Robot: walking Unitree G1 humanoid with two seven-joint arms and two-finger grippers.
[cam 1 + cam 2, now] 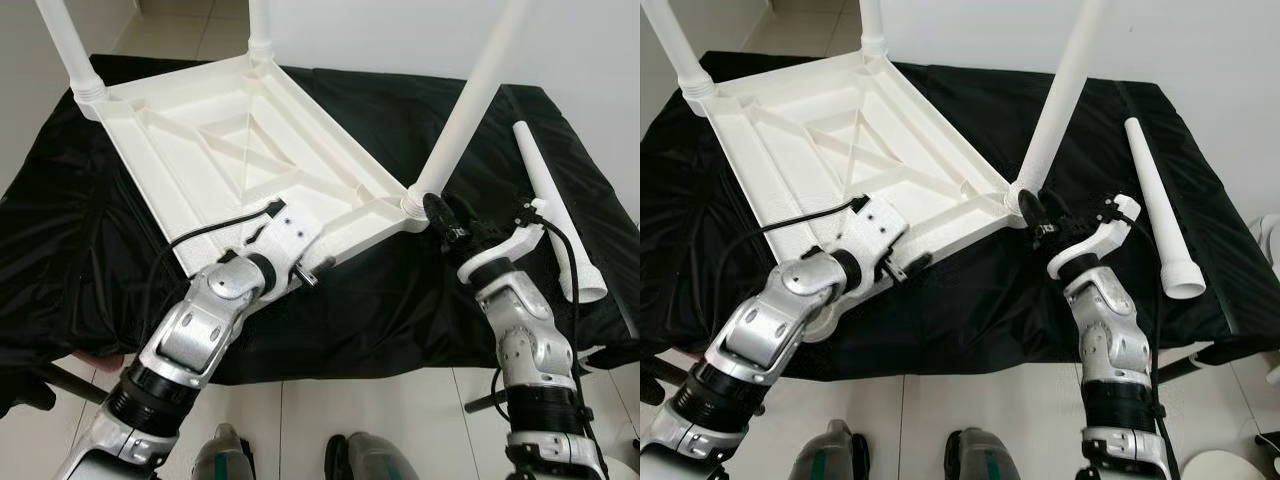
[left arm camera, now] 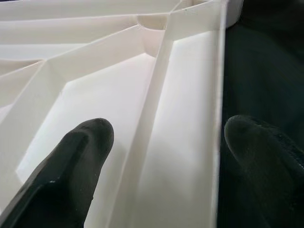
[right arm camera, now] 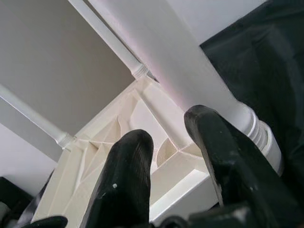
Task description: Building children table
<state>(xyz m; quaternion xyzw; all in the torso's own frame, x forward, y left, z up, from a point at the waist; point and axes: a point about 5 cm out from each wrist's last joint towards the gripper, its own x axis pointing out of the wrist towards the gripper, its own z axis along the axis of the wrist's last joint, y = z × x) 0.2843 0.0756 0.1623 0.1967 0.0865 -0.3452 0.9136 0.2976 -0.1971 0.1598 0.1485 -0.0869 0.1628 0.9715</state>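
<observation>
A home room: pale tiled floor (image 1: 190, 30), plain white wall (image 1: 400, 30).

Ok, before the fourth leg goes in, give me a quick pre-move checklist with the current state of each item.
1. Tabletop lies upside down on the black cloth: ok.
2. Three legs stand in their corner sockets; the nearest fitted leg is upright: ok.
3. Loose leg lies on the cloth to the robot's right, apart from the tabletop: ok.
4. Left pincer straddles the tabletop's near rim, fingers open: ok.
5. Right pincer sits at the base of the nearest fitted leg, fingers apart, not on the loose leg: not ok.
6. Fourth socket free of obstruction: cannot tell, the left arm covers it.
</observation>
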